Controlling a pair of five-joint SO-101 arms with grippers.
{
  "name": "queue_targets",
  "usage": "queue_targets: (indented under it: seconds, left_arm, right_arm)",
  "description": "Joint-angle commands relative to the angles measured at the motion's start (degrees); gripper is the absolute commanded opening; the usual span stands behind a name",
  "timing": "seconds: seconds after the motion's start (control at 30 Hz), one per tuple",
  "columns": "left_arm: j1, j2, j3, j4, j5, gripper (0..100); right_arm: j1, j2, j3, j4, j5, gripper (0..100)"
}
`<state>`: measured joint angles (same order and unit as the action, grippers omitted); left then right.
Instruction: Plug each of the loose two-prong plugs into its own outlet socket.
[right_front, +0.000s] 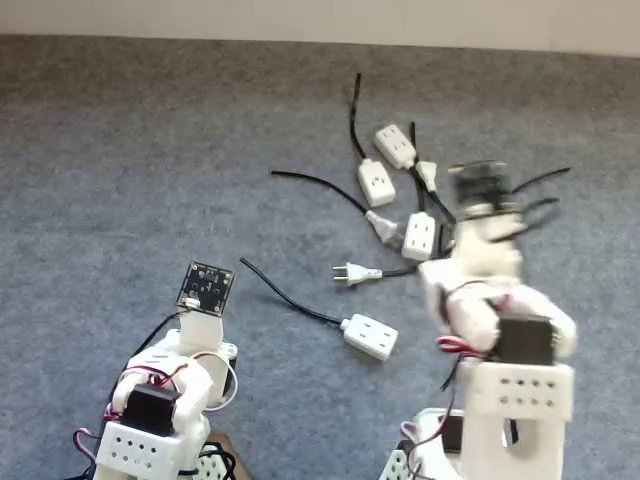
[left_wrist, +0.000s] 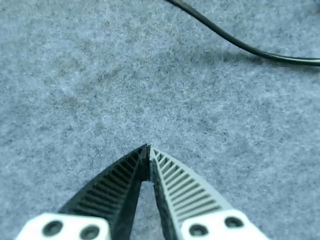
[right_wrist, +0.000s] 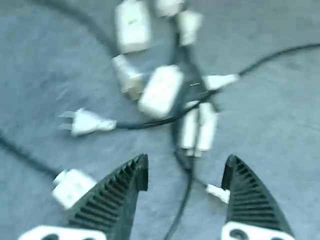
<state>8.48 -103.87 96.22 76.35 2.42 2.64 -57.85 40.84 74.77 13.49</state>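
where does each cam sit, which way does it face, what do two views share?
High view: fixed above behind the bases, looking down over the table; left arm and right arm show.
Left wrist view: on the left wrist, facing bare table and a black cable; left end effector shut.
Right wrist view: on the right wrist, facing the loose plug and near socket; right end effector open.
Shared: high and right wrist views both hold the loose plug and near socket.

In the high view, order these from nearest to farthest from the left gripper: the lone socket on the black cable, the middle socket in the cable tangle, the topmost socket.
From the left gripper:
1. Lone outlet socket, lower middle, nearest.
2. Middle tangle socket, right of centre.
3. Topmost socket, far end, farthest.
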Motion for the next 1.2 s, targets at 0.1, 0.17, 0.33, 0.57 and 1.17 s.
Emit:
queue_targets:
  seconds: [0.1,0.17,0.33,0.57,1.17]
  left_arm:
    - [1.3,-0.1,0.7,0.2,0.2,1]
    - [1.4,-0.1,0.7,0.2,0.2,1]
    - [0.0,-0.1,0.7,0.2,0.1,1]
    - [-1.3,-0.4,-2.3,-10.9,-0.1,1]
    - [-0.3,0.2,-3.7,-51.1,-15.7,23]
  right_arm:
    - [14.2,-0.3,-4.4,5.8,6.3,24.0]
    - [18.2,-0.6,-4.4,7.2,8.7,24.0]
    - [28.3,-0.7,-4.4,8.8,9.2,24.0]
    - [32.7,-0.7,-2.3,8.6,9.1,24.0]
    - [32.7,-0.7,32.4,-11.6,9.1,24.0]
